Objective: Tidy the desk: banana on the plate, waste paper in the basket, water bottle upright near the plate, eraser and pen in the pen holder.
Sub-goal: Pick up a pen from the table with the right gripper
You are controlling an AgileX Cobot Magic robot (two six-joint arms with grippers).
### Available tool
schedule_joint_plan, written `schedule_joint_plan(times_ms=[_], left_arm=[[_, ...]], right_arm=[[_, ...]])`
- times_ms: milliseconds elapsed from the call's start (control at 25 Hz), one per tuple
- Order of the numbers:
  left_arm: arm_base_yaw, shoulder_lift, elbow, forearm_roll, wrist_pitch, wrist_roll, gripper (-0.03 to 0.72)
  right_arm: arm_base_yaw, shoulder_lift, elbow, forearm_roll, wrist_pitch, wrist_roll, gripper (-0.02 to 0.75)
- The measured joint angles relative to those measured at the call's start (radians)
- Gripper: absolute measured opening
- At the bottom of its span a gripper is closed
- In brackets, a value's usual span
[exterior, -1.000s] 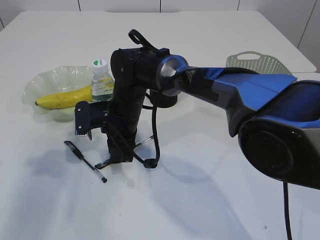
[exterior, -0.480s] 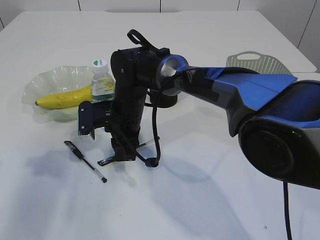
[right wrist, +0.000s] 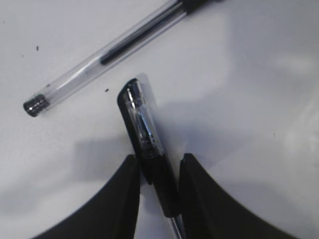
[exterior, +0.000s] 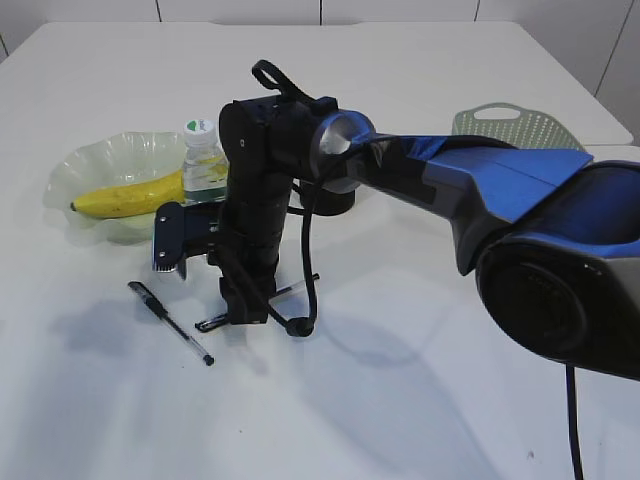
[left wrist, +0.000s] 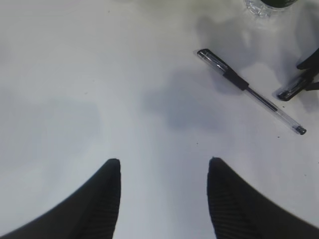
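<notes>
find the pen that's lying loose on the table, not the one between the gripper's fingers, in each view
Exterior view: loose pen lies lower left, just left of the right gripper.
Left wrist view: upper right, running diagonally.
Right wrist view: across the top, tip at left.
Shared landmark: the second pen between the right gripper's fingers, beside the loose one in every view.

Clear glossy plastic pen (right wrist: 144, 130) (black cap) lies on the smooth matt white table (exterior: 420, 420).

Two pens are lying on the table: one pen (exterior: 170, 322) and another pen (exterior: 258, 305). One banana (exterior: 128, 195) is sitting in one plate (exterior: 85, 165). One bottle (exterior: 203, 160) and one basket (exterior: 510, 125) are standing there too.
</notes>
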Motion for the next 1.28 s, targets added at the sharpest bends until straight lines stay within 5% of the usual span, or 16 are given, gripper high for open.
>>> schedule_joint_plan(times_ms=[680,1280], left_arm=[[0.0,0.0,0.0,0.0,0.0,0.0,0.388],[0.0,0.0,0.0,0.0,0.0,0.0,0.388]], right_arm=[[0.017,-0.006,0.021,-0.064,0.0,0.034,0.209],[0.017,-0.006,0.021,-0.071,0.001,0.055,0.083]])
